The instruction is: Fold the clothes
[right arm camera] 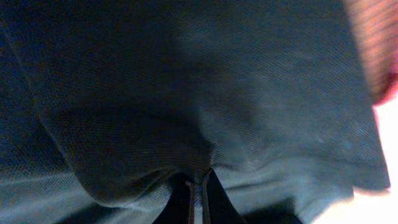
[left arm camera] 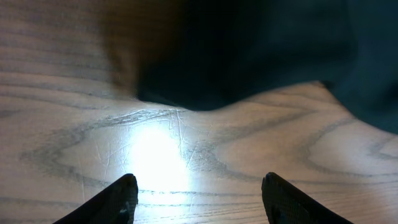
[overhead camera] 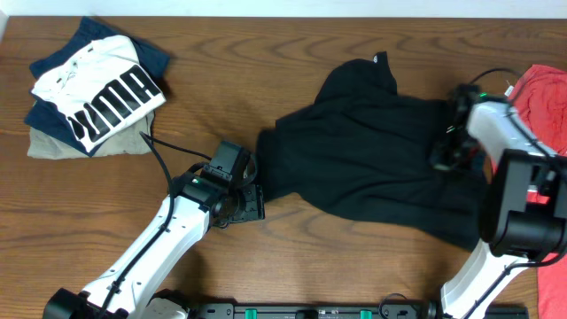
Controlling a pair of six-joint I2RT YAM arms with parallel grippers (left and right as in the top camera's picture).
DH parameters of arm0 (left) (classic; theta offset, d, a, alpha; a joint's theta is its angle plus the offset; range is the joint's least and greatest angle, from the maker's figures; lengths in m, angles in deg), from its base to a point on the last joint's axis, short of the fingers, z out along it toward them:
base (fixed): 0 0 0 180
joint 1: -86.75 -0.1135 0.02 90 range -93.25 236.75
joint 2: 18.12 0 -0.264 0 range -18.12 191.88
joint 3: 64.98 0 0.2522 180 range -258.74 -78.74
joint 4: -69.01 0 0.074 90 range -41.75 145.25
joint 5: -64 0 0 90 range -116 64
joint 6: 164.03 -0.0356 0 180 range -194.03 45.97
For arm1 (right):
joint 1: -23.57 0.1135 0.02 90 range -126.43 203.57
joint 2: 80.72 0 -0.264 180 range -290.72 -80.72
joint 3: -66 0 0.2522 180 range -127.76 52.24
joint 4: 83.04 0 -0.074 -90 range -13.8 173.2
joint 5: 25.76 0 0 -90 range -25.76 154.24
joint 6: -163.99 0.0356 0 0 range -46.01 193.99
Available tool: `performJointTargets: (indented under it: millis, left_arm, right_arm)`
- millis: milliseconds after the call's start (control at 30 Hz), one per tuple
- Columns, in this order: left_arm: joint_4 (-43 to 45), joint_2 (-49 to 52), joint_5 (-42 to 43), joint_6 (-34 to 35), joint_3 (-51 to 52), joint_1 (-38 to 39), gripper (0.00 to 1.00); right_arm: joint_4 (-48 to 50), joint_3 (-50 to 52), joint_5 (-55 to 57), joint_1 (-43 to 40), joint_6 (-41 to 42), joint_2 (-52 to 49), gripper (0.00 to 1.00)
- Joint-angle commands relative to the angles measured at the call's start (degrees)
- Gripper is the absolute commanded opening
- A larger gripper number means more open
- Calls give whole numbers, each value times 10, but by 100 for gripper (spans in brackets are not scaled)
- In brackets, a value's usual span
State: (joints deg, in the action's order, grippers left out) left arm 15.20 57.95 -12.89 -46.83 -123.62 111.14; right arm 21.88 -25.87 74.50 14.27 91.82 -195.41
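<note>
**Position.** The black garment (overhead camera: 372, 168) lies crumpled on the worktop (overhead camera: 292, 53), from the centre to the right side. A folded stack topped by a white PUMA shirt (overhead camera: 97, 97) sits at the far left, well apart. Red fabric (overhead camera: 545, 97) lies at the right edge, just beside the garment.

**Tool state.** The right tool (right arm camera: 200, 193) is closed, with a small ridge of black cloth pinched between its fingers near the garment's right end. The left tool (left arm camera: 199, 193) stands wide and holds nothing. It sits low over bare wood just short of the garment's left edge.

**Hazards.**
- The pinch takes only a narrow fold. It may slip free under a lift, or only the top layer may rise.
- The left edge is unrestrained. A pull from the right is likely to drag the whole garment instead of spreading it.
- The red fabric is close to the right tool and may be snagged or swept along.
- The cloth is bunched, so a fold made now would probably come out uneven.

**Orientation.** The long axis runs left to right and slants toward the near edge at its right end. A narrower lobe points toward the far side. Whether it is collar, sleeve or hem cannot be told.
</note>
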Motion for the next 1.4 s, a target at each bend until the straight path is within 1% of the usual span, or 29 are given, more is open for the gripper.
performJointTargets:
  millis: [0,133,167,200,233,333,367,400,467,633,833,933,1067,1233,1367]
  left_arm:
    - [-1,3,-7,7,-3,-3,65]
    - [-1,3,-7,7,-3,-3,65]
    - [-1,3,-7,7,-3,-3,65]
    - [-1,3,-7,7,-3,-3,66]
    - [-1,3,-7,7,-3,-3,65]
    - [-1,3,-7,7,-3,-3,66]
    - [-1,3,-7,7,-3,-3,65]
    - [-1,3,-7,7,-3,-3,65]
    - [-1,3,-7,7,-3,-3,65]
    - [-1,3,-7,7,-3,-3,65]
    - [-1,3,-7,7,-3,-3,66]
    - [-1,3,-7,7,-3,-3,66]
    - [-1,3,-7,7,-3,-3,66]
    - [-1,3,-7,7,-3,-3,66]
    - [-1,3,-7,7,-3,-3,66]
  right_arm:
    - [-21,-99,19,-44,-1,1,2]
    - [-54,-196,19,-72,-28,1,6]
    - [-65,-212,19,-77,-30,1,11]
    - [-76,-221,18,-81,-29,1,21]
    - [-92,-228,14,-84,-29,1,34]
    - [-144,-223,11,-89,-29,0,46]
    - [-155,-215,10,-89,-29,0,54]
    - [-164,-207,11,-89,-28,0,56]
    - [-175,-189,11,-89,-19,0,57]
    - [-183,-131,11,-95,7,0,56]
    - [-134,-66,10,-121,32,0,54]
    - [-101,-57,10,-137,32,0,50]
    - [-85,-54,-9,-158,31,0,48]
    - [-47,-21,-43,-182,-3,0,46]
    - [12,25,-43,-192,-4,0,45]
